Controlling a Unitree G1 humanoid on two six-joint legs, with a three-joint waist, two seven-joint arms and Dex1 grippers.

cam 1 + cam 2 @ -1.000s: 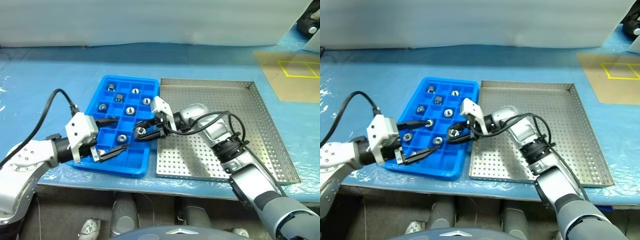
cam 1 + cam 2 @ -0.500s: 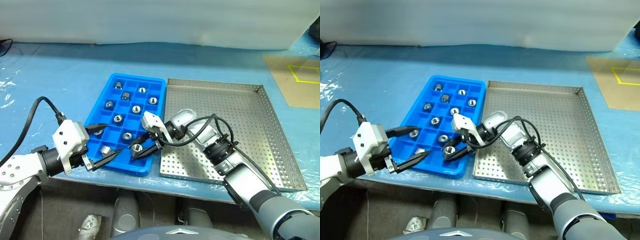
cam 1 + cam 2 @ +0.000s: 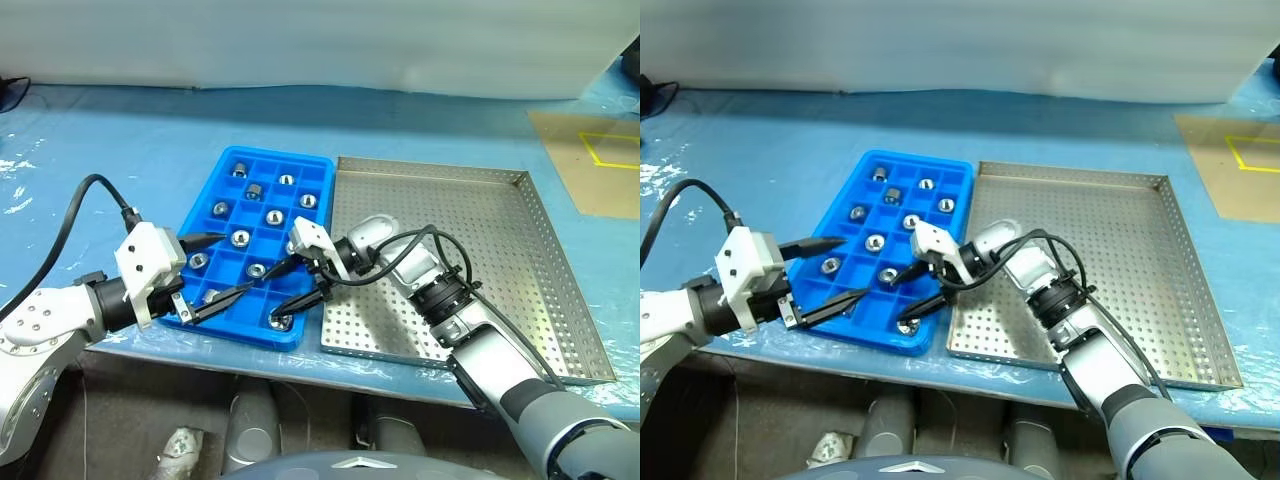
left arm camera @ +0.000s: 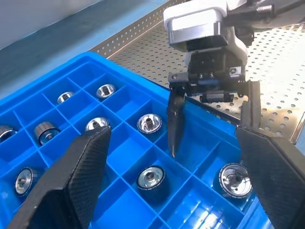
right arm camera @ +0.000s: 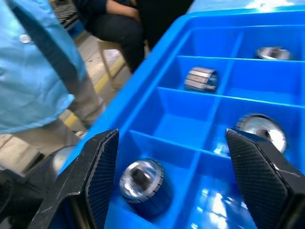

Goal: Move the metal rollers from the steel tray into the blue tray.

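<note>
The blue tray (image 3: 300,196) lies left of the steel tray (image 3: 470,230) and holds several metal rollers in its compartments. My right gripper (image 3: 270,300) reaches in from the steel tray's side and stands open over the blue tray's near corner. A metal roller (image 3: 280,320) lies loose in that corner compartment, between and below the fingers; the right wrist view shows the same roller (image 5: 140,183). My left gripper (image 3: 235,262) hovers open over the tray's near left part, holding nothing. In the left wrist view the right gripper (image 4: 209,143) faces it.
Both trays lie on a table under blue plastic sheeting (image 3: 120,150); the table's front edge runs just below them. A yellow-marked board (image 3: 600,160) lies far right. In the right wrist view a person in blue clothing (image 5: 33,71) stands beyond the table edge.
My right gripper has opened and let the roller drop into the blue tray's near corner compartment. The left gripper stays open in about the same place. The camera view has shifted.
</note>
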